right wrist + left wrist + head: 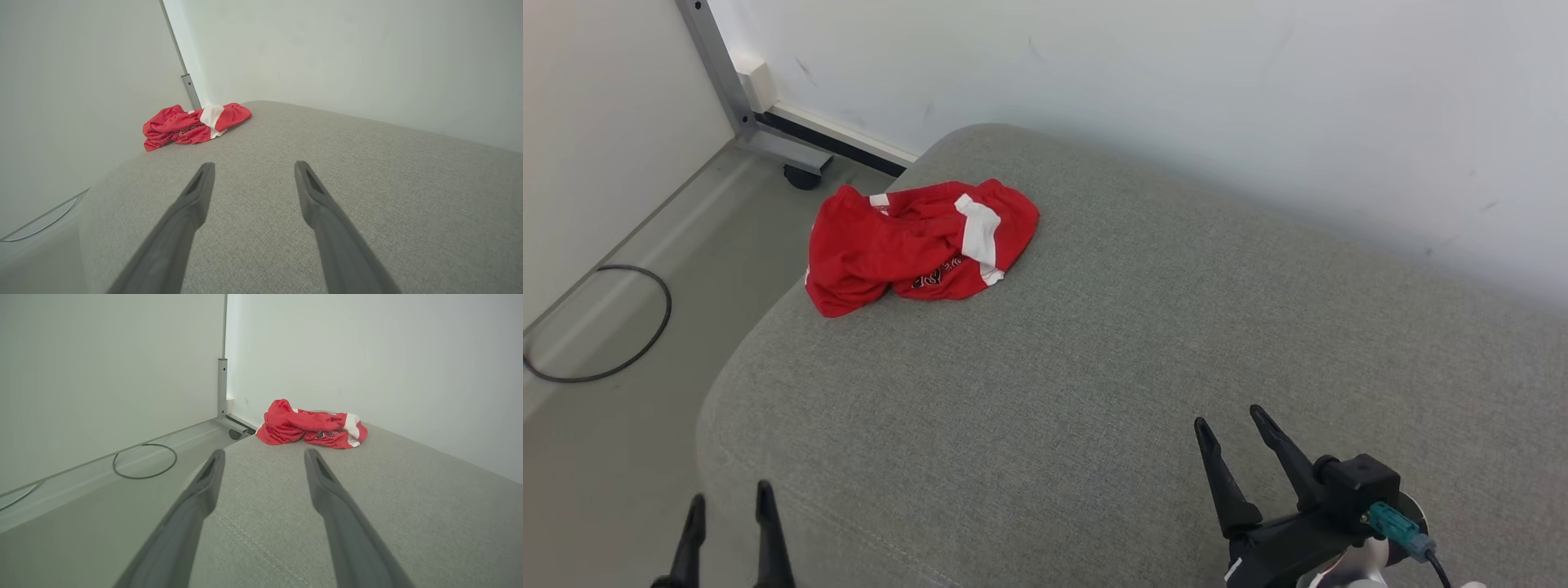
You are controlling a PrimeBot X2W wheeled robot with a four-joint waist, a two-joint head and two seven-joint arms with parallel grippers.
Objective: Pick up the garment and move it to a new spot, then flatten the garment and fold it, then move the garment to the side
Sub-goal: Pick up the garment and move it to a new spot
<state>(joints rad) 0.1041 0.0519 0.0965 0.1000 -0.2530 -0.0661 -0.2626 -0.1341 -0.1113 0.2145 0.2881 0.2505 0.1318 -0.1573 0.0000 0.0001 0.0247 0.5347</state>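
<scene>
The crumpled red-and-white fabric garment [919,245] lies ahead, long axis crosswise, nearer the left pincer [729,492]. It and the right pincer [1227,416] gape wide, empty.

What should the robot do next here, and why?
Probably reach the left pincer forward toward the red garment. The garment lies crumpled at the far left corner of the grey cushion, on that arm's side. Both the left pincer and the right pincer are open, hold nothing and sit well short of it.
</scene>
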